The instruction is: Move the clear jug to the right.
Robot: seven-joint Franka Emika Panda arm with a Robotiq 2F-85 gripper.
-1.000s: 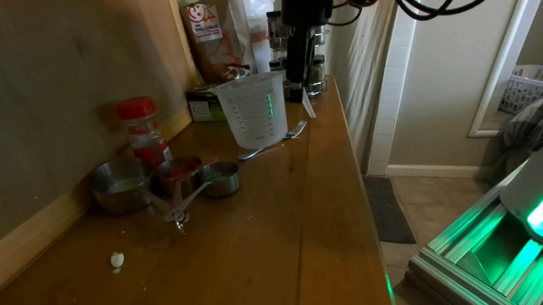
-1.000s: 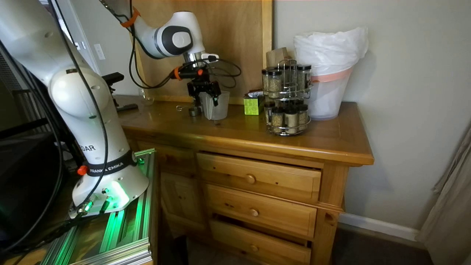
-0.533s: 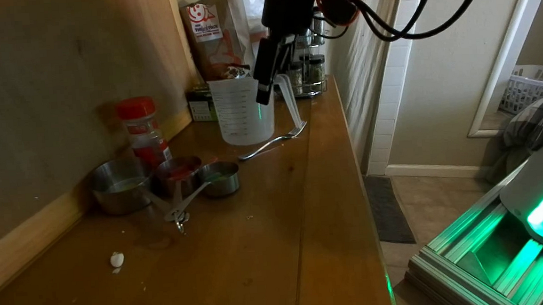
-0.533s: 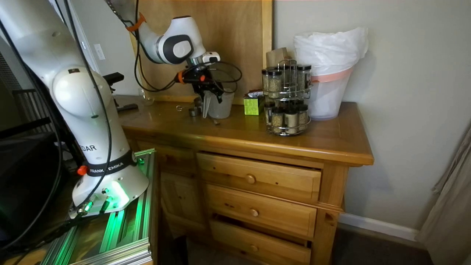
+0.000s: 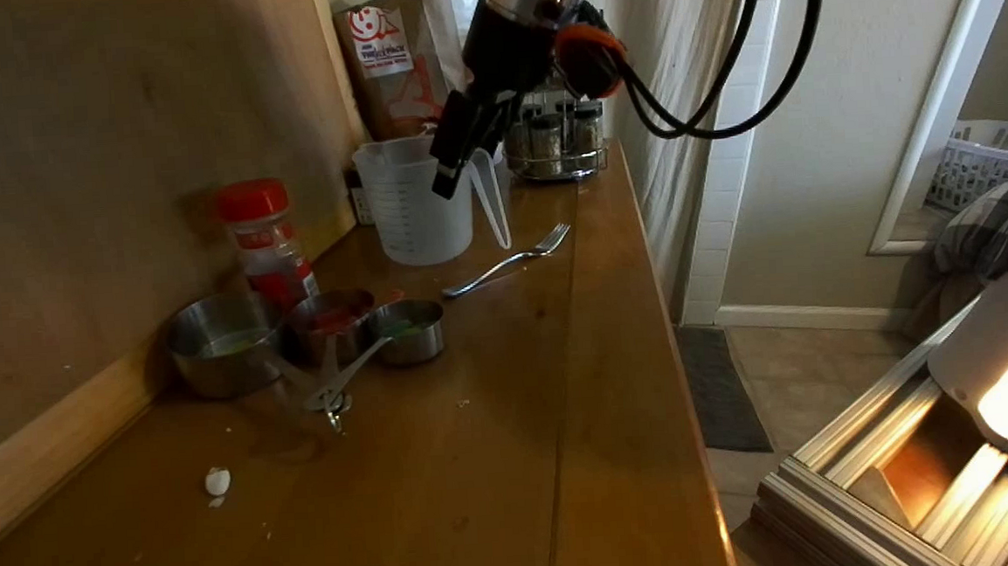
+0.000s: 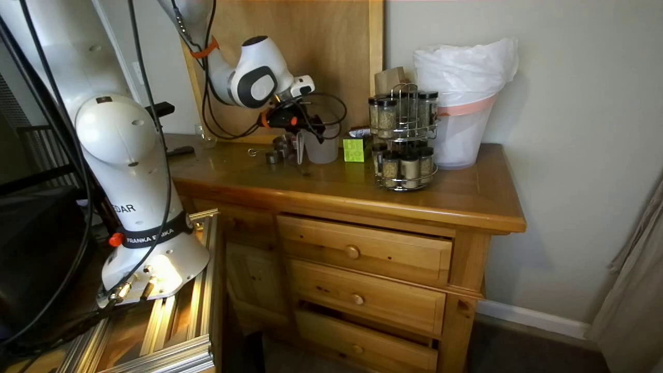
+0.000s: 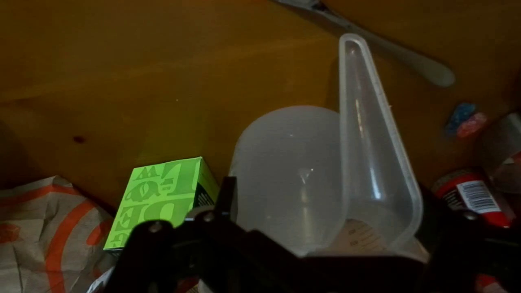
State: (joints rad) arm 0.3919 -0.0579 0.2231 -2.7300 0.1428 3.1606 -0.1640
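Facing the dresser (image 6: 243, 168) from the front, I see the jug (image 5: 417, 214) upright on top, just below and a little beyond the claw (image 5: 447, 181), its handle (image 7: 344, 101) turned toward the near edge. The claw leans over it, jaws spread wide, the jug between them left and right; nothing looks gripped, though whether a jaw touches the plastic I can't tell. I'd guess closing on it comes next. On its right, the way it should go, a green box (image 6: 354, 149) stands just beside it and the rack (image 6: 402, 188) farther off; either could block a straight slide. The fork (image 5: 510, 260) lies near left, the cups (image 5: 412, 348) and red-capped jar (image 5: 265, 241) farther left, out of the way.
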